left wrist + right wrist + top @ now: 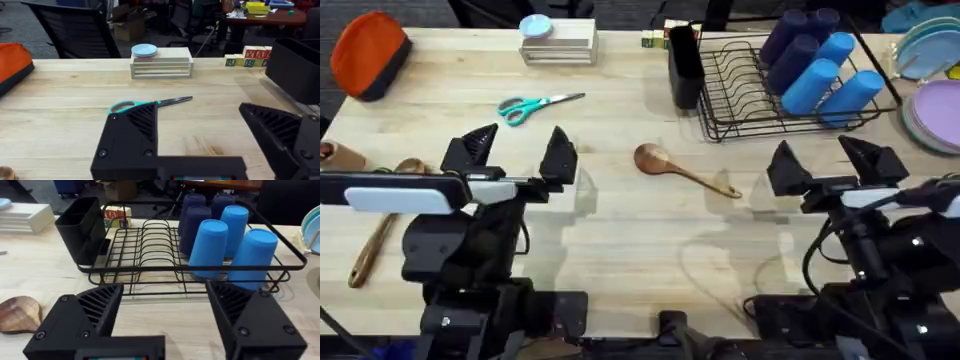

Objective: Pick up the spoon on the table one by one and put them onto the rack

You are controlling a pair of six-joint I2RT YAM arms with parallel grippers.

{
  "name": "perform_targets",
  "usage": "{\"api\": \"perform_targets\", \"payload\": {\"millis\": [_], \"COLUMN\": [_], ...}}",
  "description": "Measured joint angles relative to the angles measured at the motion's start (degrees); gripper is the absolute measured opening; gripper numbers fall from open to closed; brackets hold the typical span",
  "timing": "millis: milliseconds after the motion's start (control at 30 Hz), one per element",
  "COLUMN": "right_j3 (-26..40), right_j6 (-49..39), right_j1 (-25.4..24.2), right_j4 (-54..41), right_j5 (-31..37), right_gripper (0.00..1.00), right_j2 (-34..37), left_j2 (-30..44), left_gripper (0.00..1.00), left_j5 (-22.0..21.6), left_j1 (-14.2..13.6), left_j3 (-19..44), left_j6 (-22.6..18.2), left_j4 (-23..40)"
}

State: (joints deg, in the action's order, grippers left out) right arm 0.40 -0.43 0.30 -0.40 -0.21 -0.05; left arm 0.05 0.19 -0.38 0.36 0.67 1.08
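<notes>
Desk: light-coloured wooden plank desk (620,240) carries everything; office chairs and cardboard boxes stand in the room behind it.
Near spoon: brown wooden spoon with a round bowl (683,171) lies flat at mid-desk, bowl toward the far left, handle running toward my right side, just short of the rack.
Second spoon: another brown wooden spoon (380,232) lies near the desk's left edge, partly hidden under my left arm.
Rack: black wire dish-drying rack (745,105) sits at the far right, with a tall black rectangular utensil holder (685,65) fixed to its left side and blue and dark navy cups (820,70) lying inside.
Left gripper: my left gripper (517,152) hangs above the desk, fingers spread wide, grasping nothing.
Right gripper: my right gripper (825,160) hovers before the rack, released and empty, its jaws wide apart.
Scissors: teal-handled scissors (535,106) lie beyond my left gripper.
Box: white stacked box with a pale blue lid on top (557,44) rests at the far edge.
Far left: orange pouch (368,52) sits at the corner.
</notes>
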Motion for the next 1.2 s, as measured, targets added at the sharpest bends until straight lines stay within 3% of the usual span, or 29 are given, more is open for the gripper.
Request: {"api": "perform_targets", "payload": {"millis": [133,233,333,467,500,867,1033,1200], "right_j3": [0.09,1.97,6.16,14.80,23.30,51.70,62.26,68.72], "right_j6": [0.23,0.89,1.26,1.30,1.30,1.31,1.31,1.31], "right_j1": [0.00,0.00,0.00,0.00,0.00,0.00,0.00,0.00], "right_j4": [-0.36,-4.39,-12.58,-19.81,-23.85,-39.29,-46.16,-49.61], "right_j5": [-0.22,-0.34,-0.57,-0.68,-0.70,-1.11,-1.14,-1.53], "right_gripper": [0.992,0.992,0.992,0.992,0.992,0.992,0.992,0.992], "right_j2": [0.00,0.04,0.84,4.85,9.50,33.95,43.73,50.67], "left_j2": [0.00,0.06,0.33,3.06,7.38,32.24,40.65,45.83], "left_gripper": [0.993,0.993,0.992,0.993,0.993,0.993,0.993,0.993], "left_j5": [0.00,-0.02,-0.44,-0.92,-1.46,-1.89,-1.92,-1.92], "left_j1": [-0.02,-0.01,-0.02,-0.02,-0.02,-0.02,-0.02,-0.02], "left_j3": [0.06,1.54,6.74,16.16,24.07,50.07,59.74,65.11], "left_j6": [0.00,-0.01,0.02,0.01,0.01,0.00,0.00,0.00], "left_j4": [0.82,6.61,15.33,22.15,26.39,40.14,44.74,47.95]}}
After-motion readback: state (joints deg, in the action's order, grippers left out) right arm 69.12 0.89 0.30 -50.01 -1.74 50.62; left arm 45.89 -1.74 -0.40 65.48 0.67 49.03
